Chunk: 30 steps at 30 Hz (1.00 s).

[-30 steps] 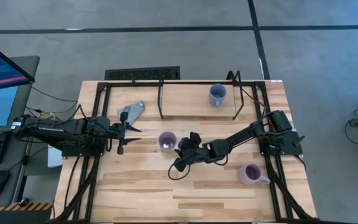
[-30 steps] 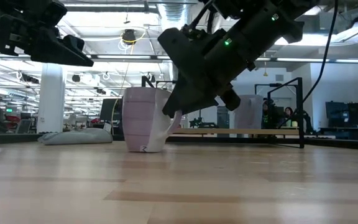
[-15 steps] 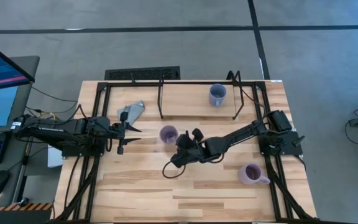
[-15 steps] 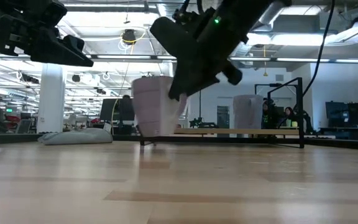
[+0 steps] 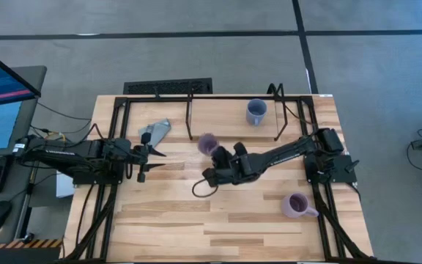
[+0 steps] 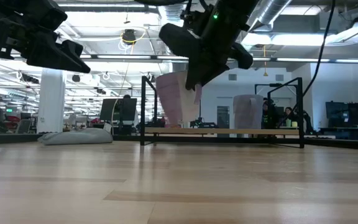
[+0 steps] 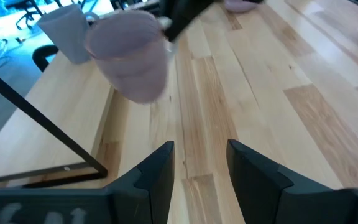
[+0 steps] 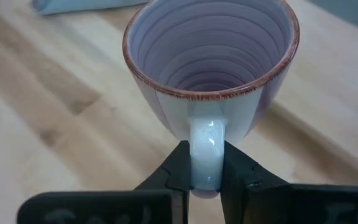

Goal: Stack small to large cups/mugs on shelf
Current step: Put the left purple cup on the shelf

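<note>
One blue-grey mug [image 5: 256, 112] stands on the shelf [image 5: 196, 116]. The right claw [image 8: 205, 173] grips the lilac mug [image 8: 211, 74] by its handle, held above the bench near the shelf's front. The purple mug [image 5: 297, 204] waits on the bench. The left claw [image 7: 199, 163] hangs open, idle.

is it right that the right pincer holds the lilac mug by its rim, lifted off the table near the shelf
Not by its rim. The right pincer grips the lilac mug by its handle, as the right wrist view shows. The mug is indeed lifted off the table, near the shelf.
</note>
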Each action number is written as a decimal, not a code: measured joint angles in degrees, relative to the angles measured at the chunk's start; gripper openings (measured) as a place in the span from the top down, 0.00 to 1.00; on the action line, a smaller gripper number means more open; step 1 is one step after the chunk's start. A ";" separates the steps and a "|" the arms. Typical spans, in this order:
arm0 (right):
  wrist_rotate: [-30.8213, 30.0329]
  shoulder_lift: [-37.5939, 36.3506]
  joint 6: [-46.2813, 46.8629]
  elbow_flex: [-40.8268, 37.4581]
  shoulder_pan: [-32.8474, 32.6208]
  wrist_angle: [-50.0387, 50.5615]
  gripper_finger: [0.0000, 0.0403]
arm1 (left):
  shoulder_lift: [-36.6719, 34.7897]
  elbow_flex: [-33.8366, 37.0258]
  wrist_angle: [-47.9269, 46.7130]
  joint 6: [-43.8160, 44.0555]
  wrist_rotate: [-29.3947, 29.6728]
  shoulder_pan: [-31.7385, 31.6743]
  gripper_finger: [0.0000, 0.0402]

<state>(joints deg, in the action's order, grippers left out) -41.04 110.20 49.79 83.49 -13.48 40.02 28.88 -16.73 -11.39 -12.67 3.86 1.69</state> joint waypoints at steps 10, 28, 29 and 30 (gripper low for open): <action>-4.08 -10.04 -0.49 -1.29 2.49 5.33 0.84 | -0.02 0.00 -2.14 1.56 -0.02 0.02 0.65; -9.63 -19.05 0.79 -1.38 10.38 16.38 0.84 | -0.02 0.00 -2.85 2.92 -0.17 0.02 0.65; -9.44 -18.56 0.78 -1.38 11.11 16.11 0.84 | 0.00 0.00 -2.91 2.96 -0.18 0.02 0.65; -8.80 -17.95 0.74 -1.38 11.80 16.08 0.84 | 0.00 0.00 -2.98 3.00 -0.20 0.02 0.65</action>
<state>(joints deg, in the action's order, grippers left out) -49.84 92.25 50.52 82.11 -1.68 56.10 28.88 -16.73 -14.37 -9.67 3.66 1.72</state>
